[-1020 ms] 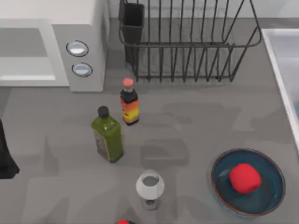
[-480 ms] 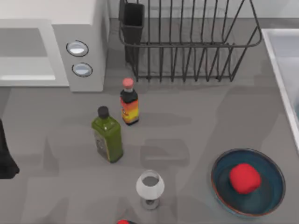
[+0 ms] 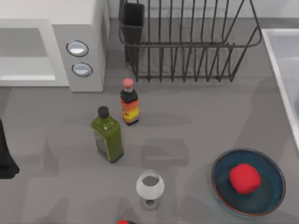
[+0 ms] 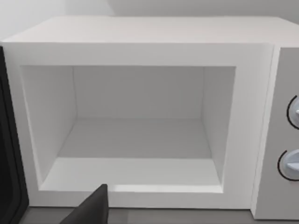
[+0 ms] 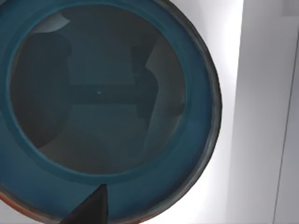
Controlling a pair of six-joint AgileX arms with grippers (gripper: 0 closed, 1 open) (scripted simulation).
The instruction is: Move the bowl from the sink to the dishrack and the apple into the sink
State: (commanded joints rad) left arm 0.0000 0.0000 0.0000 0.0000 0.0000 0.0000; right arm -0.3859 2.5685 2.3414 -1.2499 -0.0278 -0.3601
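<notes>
A teal-blue bowl (image 5: pixel 103 98) with a rust-red rim lies in the white sink (image 5: pixel 261 93), seen from straight above in the right wrist view. My right gripper hangs over it, one dark finger (image 5: pixel 93 207) at its rim; its shadow in the bowl shows two fingers spread apart, nothing held. On the table at the front right a look-alike bowl (image 3: pixel 268 198) holds the red apple (image 3: pixel 244 178). The sink (image 3: pixel 279 51) runs along the table's right edge. The black wire dishrack (image 3: pixel 187 46) stands at the back. My left arm (image 3: pixel 5 154) is parked at the far left.
A white microwave (image 3: pixel 51 51) with an open cavity (image 4: pixel 140 135) stands back left. A red-capped sauce bottle (image 3: pixel 129 105), a green bottle (image 3: pixel 108 137) and a wine glass (image 3: pixel 150 187) stand mid-table. The rack's utensil cup (image 3: pixel 132 21) is at its left corner.
</notes>
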